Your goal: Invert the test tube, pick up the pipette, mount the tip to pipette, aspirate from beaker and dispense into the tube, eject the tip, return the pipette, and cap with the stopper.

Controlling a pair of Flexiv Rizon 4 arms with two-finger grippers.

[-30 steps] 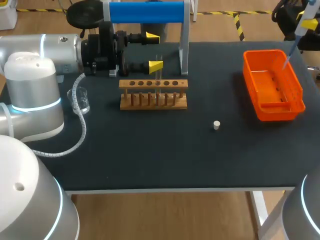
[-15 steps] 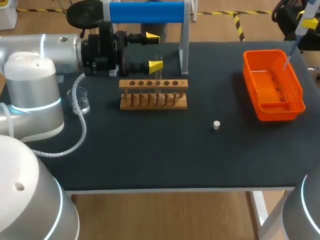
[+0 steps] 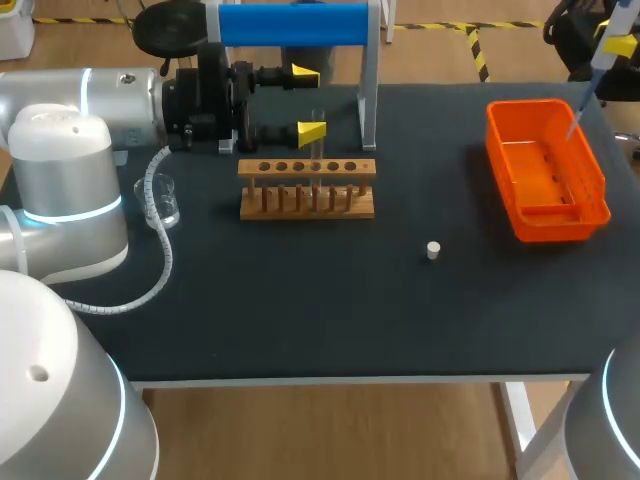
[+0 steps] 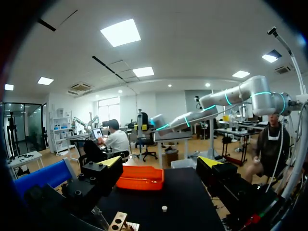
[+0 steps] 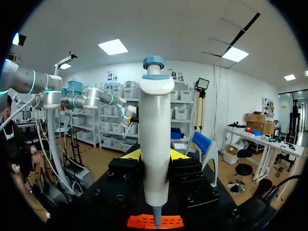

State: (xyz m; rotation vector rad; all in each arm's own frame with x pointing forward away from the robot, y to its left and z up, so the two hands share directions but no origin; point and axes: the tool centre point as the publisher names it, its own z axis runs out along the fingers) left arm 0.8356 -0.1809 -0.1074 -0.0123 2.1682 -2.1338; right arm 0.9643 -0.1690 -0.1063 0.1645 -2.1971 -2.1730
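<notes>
Holding the pipette still appears to be the step in hand. The right gripper (image 5: 155, 155) is clamped on the pipette (image 5: 155, 120), one finger on each side of its white barrel. It holds the pipette upright above the orange tray (image 3: 545, 232) at the far right corner of the tabletop (image 3: 300, 300), with the thin tip (image 5: 156, 219) pointing down at the tray.

For a later ejection, the tip should sit over the middle of the tray, away from its walls. It should also be low enough to drop inside rather than bounce out. The grip on the barrel needs to be firm while the ejector is worked, so the pipette neither slides nor tilts.

The left gripper (image 3: 308, 102) stands with its fingers spread wide high above the table, over the wooden rack (image 3: 307, 200), holding nothing. The test tube (image 3: 318, 118) stands upright in the rack, below the gripper. The stopper (image 3: 433, 250) lies alone between rack and tray, and the beaker (image 3: 162, 200) is near the left edge.

In the head view the right gripper is almost wholly cut off at the corner. Whether the tube holds liquid cannot be made out. Nothing shows how the ejector would be pressed.
</notes>
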